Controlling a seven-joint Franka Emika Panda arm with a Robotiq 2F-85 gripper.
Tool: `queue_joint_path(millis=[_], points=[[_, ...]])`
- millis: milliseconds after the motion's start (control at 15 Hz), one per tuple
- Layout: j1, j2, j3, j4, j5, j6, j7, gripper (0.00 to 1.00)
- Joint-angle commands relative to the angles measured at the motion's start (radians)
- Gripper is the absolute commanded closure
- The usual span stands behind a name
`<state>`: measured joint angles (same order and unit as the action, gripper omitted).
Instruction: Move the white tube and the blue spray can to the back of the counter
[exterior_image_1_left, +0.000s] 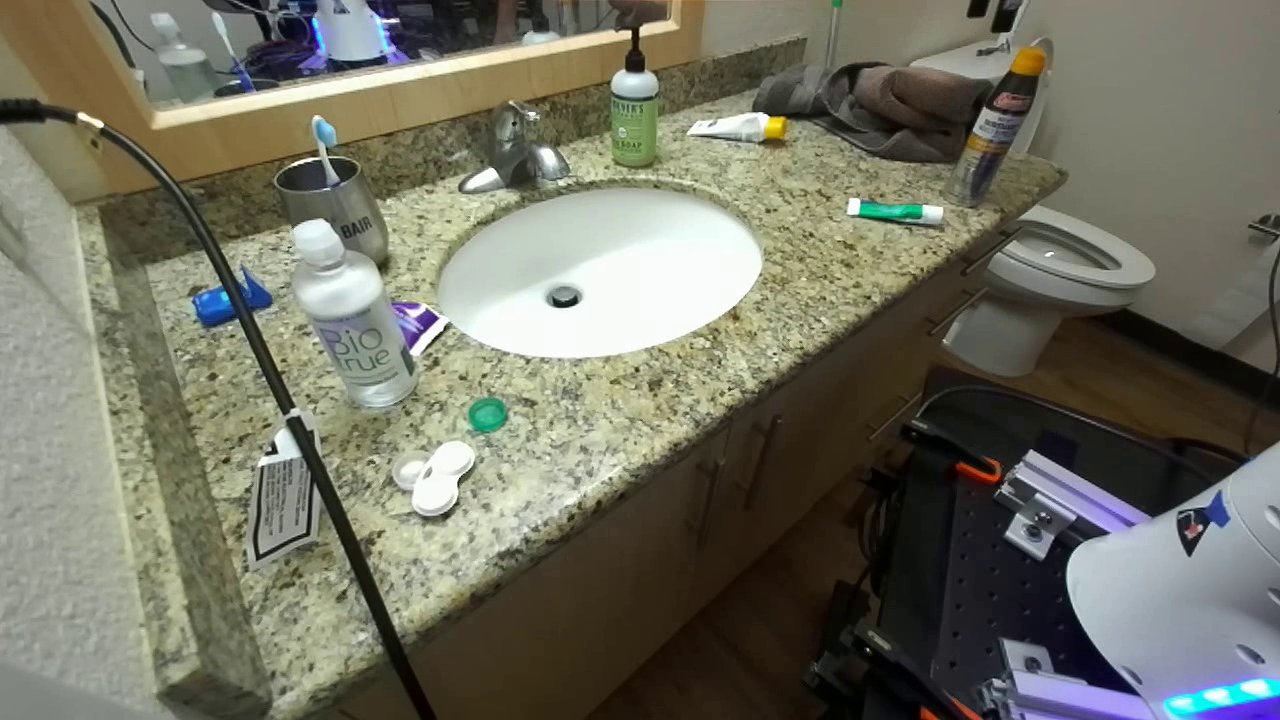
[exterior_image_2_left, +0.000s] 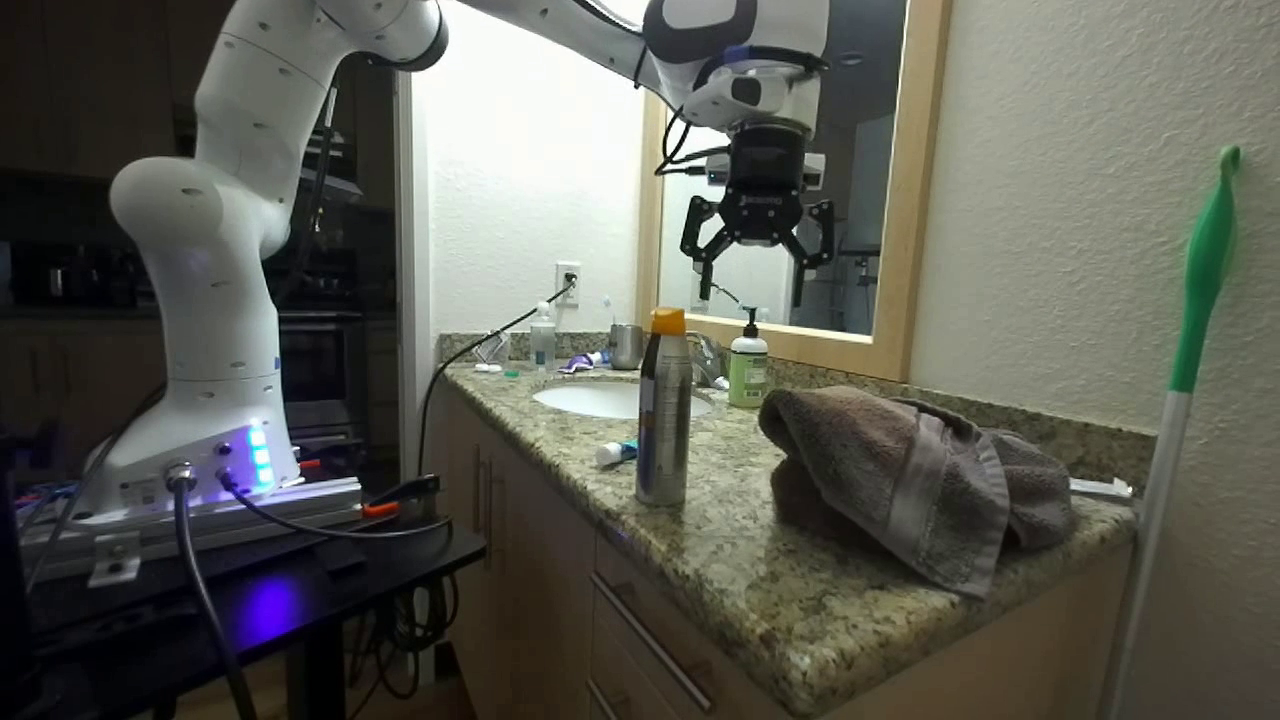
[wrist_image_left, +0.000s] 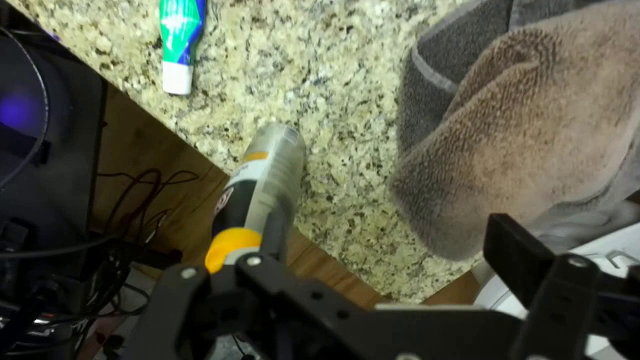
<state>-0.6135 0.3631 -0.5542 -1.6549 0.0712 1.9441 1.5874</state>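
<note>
Tool is spread wide with nothing in it, and the job looks half done: the white tube lies at the back near the towel, but the blue spray can, in front of the towel, needs moving

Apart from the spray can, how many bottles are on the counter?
2: the Biotrue bottle near the BAIR tumbler, and the green soap pump bottle beside the faucet. The crumpled towel may hide more.
</note>
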Motion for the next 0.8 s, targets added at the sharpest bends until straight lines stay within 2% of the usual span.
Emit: queue_joint_path(millis=[0,133,333,533,600,733], points=[[-0.015,-0.108,0.008,-0.123,-0.006,-0.035,-0.136,0.00],[-0.011,-0.171,0.012,-0.187,0.012,-0.056,-0.223,0.00],[-0.014,-0.232,-0.001,-0.212,0.012,-0.114,-0.332,0.00],[0.000,-0.269,-0.015,-0.243,-0.063,-0.085,-0.327,0.00],[-0.007,-0.222,-0.011,-0.184,-0.031,-0.113,-0.311,0.00],[-0.007,-0.230,-0.012,-0.187,-0.036,-0.113,-0.310,0.00]])
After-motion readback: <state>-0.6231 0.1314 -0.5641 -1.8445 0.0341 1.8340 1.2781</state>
